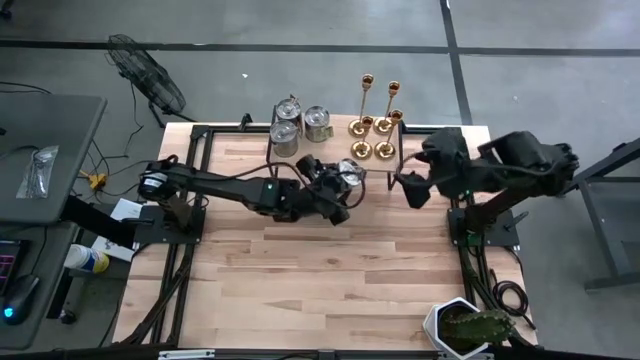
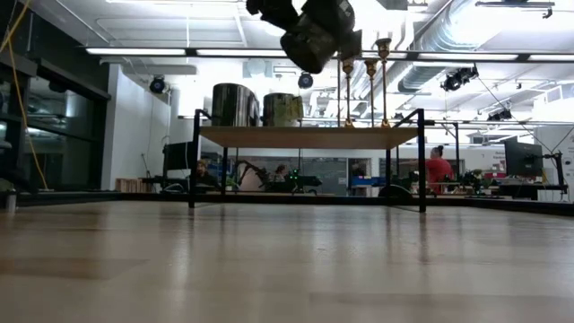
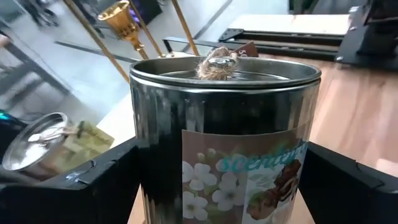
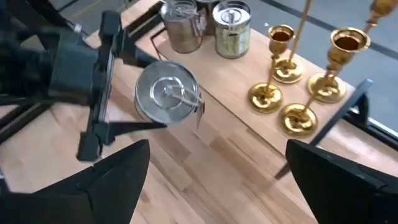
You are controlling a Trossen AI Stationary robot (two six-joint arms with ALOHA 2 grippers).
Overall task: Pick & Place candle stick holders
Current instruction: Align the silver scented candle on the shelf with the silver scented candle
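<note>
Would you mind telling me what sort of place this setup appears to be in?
Probably a robotics lab or workshop: exposed ceiling ducts, a person at benches crowded with equipment beyond the wooden table, and a floor fan on the concrete.

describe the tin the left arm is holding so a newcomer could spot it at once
Start at the raised shelf along the table's far edge, then look just in front of its middle. There the left claw grips a lidded silver tin. Unlike the three tins on the shelf, it hangs off the surface between dark fingers.
</note>
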